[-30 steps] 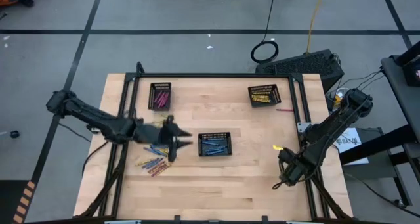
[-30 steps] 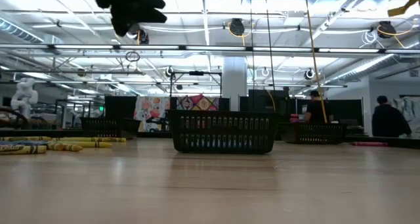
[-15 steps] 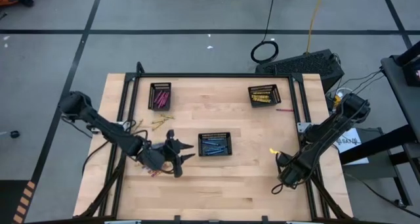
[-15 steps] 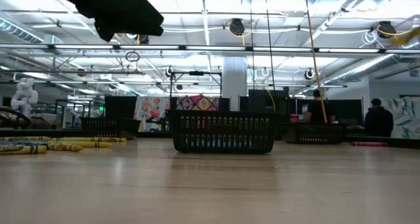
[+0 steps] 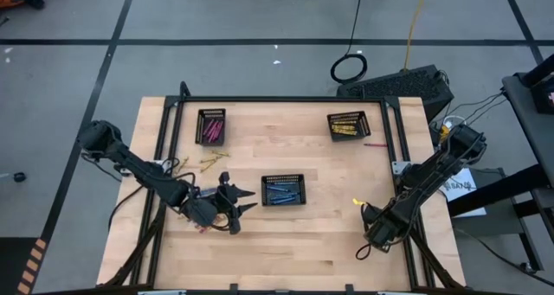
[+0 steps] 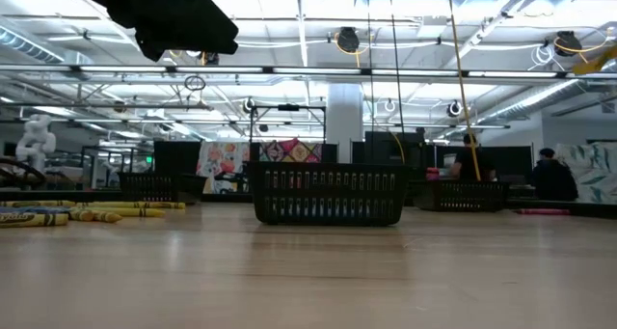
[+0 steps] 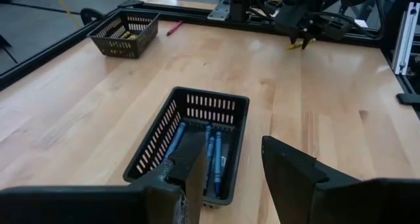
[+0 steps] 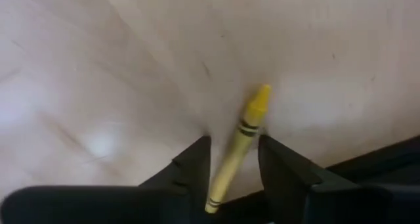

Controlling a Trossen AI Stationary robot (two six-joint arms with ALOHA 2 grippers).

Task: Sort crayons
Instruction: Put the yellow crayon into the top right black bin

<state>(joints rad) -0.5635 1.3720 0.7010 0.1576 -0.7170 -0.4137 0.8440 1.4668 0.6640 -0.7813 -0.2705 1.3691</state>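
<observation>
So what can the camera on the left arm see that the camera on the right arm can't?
Only the left wrist view shows the black tray with blue crayons inside, a far tray holding yellow ones, a loose red crayon, and the open left gripper.

Only the right wrist view shows up close that the yellow crayon lies between the right gripper's fingers.

Both show the wooden table and that yellow crayon.
</observation>
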